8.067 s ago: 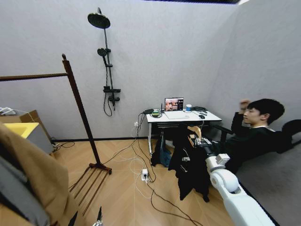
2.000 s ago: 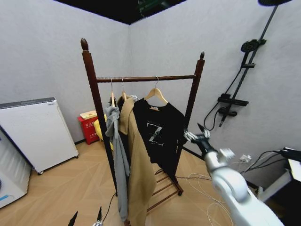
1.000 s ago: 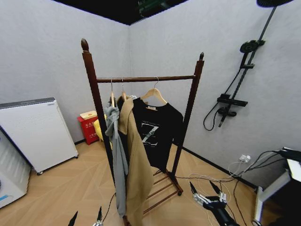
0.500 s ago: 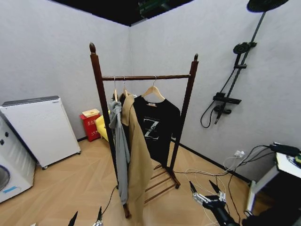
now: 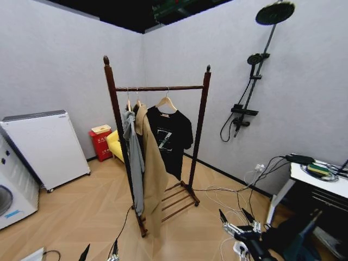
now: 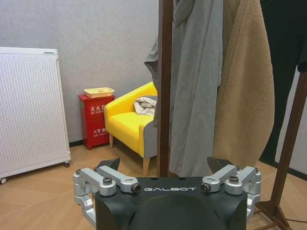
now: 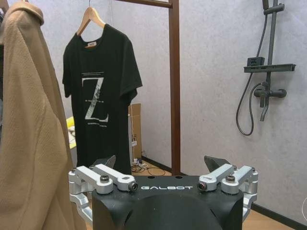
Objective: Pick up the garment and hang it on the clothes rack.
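The garment (image 5: 167, 139), a black T-shirt with a white print, hangs by its wooden hanger (image 5: 166, 102) from the top bar of the clothes rack (image 5: 157, 88), at the bar's right end. The right wrist view shows the garment (image 7: 98, 96) hanging free beside the rack's post (image 7: 175, 86). My right gripper (image 5: 234, 216) is low at the front right, well away from the rack, open and holding nothing (image 7: 161, 162). My left gripper (image 5: 99, 251) sits low at the front left, open and holding nothing (image 6: 164, 165), facing the rack's other post (image 6: 164, 86).
A grey hooded jacket (image 5: 132, 155) and a long tan coat (image 5: 153, 168) hang left of the T-shirt. A white appliance (image 5: 38, 147), a red box (image 5: 100, 142) and a yellow armchair (image 5: 115, 145) stand at the left. A wall shower (image 5: 244, 92), a desk (image 5: 321, 179) and floor cables (image 5: 228, 193) are at the right.
The garment left my right gripper and now hangs on the rack. My right arm has dropped from beside the shirt to low down. The view has drawn back, so the rack looks smaller.
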### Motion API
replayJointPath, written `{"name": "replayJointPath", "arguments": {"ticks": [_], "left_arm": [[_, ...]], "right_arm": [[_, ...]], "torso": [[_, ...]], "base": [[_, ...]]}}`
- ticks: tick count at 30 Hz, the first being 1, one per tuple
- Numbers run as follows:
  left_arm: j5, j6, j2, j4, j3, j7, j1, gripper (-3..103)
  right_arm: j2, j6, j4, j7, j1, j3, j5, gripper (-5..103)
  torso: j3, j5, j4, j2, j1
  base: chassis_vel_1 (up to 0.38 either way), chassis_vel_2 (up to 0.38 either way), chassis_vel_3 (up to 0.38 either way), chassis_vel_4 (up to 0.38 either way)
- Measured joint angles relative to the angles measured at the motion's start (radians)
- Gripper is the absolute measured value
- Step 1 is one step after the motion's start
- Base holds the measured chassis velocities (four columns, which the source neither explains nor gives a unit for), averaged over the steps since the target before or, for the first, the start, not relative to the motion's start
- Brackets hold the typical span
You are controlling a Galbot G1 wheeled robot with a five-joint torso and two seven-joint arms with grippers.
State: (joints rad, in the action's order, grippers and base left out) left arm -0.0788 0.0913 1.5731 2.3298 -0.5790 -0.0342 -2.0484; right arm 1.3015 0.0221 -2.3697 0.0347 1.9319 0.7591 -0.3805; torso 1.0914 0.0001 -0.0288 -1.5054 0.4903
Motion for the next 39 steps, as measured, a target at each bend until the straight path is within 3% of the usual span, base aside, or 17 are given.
{"name": "replayJointPath", "arguments": {"ticks": [39], "left_arm": [[0.0,0.0,0.0,0.0,0.0,0.0,0.0,100]], "right_arm": [[0.0,0.0,0.0,0.0,0.0,0.0,0.0,100]], "torso": [[0.0,0.0,-0.0003,0.0,-0.001]], "base": [[-0.092,-0.095,-0.093,-0.103]]}}
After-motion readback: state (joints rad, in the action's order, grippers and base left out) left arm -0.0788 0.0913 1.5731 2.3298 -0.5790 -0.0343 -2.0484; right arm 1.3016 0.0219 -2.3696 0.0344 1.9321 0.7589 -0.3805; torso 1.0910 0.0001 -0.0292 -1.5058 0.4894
